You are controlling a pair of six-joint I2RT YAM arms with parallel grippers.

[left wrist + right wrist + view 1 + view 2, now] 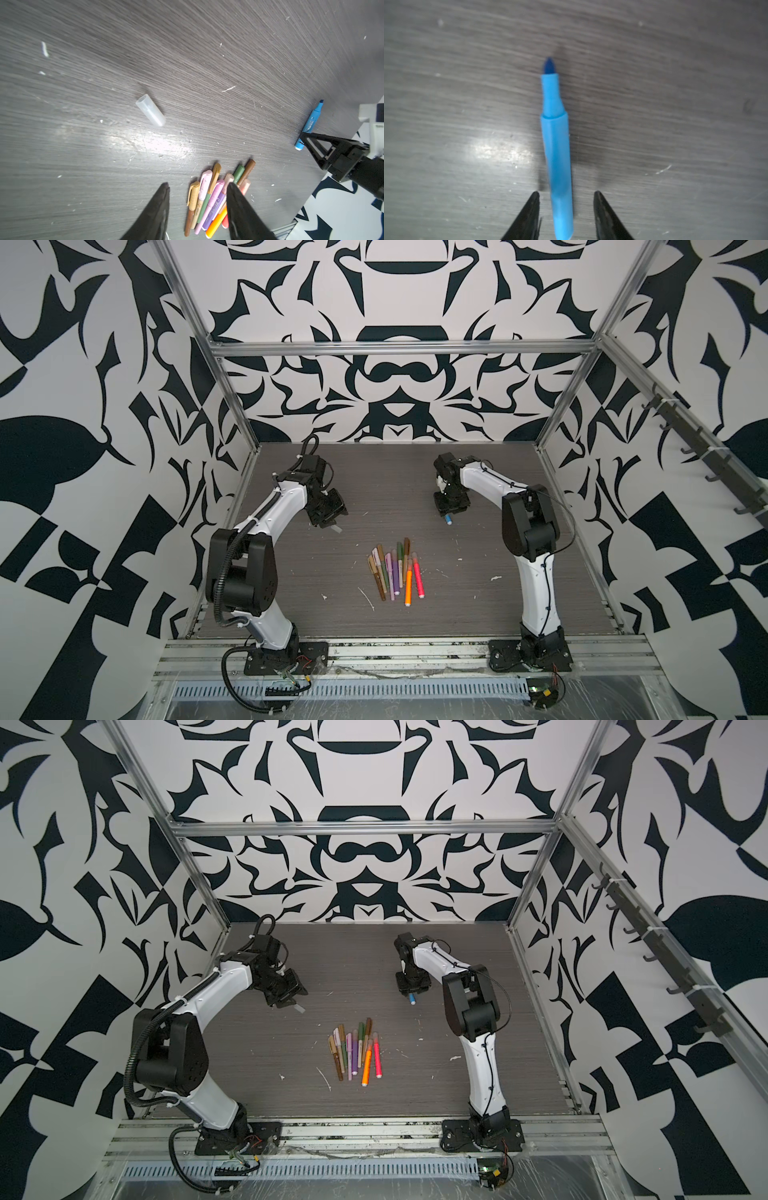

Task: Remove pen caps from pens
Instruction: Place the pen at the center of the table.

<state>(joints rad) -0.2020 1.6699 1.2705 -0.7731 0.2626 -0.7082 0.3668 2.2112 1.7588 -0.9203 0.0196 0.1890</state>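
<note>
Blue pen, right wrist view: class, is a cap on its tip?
No, the blue pen lies on the table with its dark felt tip bare and uncovered.

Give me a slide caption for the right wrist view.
Uncapped blue pen lies on the table, inside the open right hand.

Dark grey wood-grain tabletop (436, 1085), flecked with white marks. Mid-table: tight bundle of slim felt-tip pens (356, 1050), lying roughly parallel, with a bright orange pen (366, 1068) and a neon pink pen (377, 1061) on the side toward the right arm. Left gripper (289, 999) low over the table, a small translucent pen cap (300, 1008) lying just beside its tip. Right gripper (411, 990) points down over a light blue pen (412, 999), one end showing below it. Jaw spacing not readable at this range.
</note>
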